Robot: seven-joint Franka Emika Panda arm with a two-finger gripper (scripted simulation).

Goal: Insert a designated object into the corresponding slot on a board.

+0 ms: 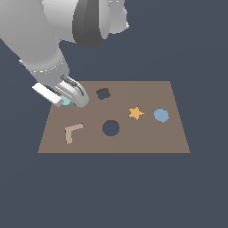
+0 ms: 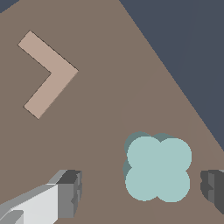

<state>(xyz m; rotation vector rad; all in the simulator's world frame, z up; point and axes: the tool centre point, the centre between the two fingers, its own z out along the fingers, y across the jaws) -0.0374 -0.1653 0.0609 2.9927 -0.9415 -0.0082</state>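
The pale teal block (image 1: 66, 102) lies on the brown board (image 1: 147, 138) near its far left corner in the exterior view. My gripper (image 1: 70, 99) is lowered over the block and mostly hides it there. In the wrist view the block (image 2: 158, 168) shows a lobed, four-leaf outline and lies flat on the board (image 2: 109, 87). It sits between my gripper's (image 2: 142, 190) two fingers with a gap on each side, so the gripper is open. The small dark clover-like slot (image 1: 103, 93) is at the board's far edge, to the exterior view's right of the gripper.
A larger dark round hole (image 1: 111, 128) is in the board's middle. An orange star (image 1: 136, 112) and a blue hexagonal piece (image 1: 161, 115) lie to the exterior view's right. A tan L-shaped piece (image 1: 72, 132) lies near the gripper, also in the wrist view (image 2: 48, 72).
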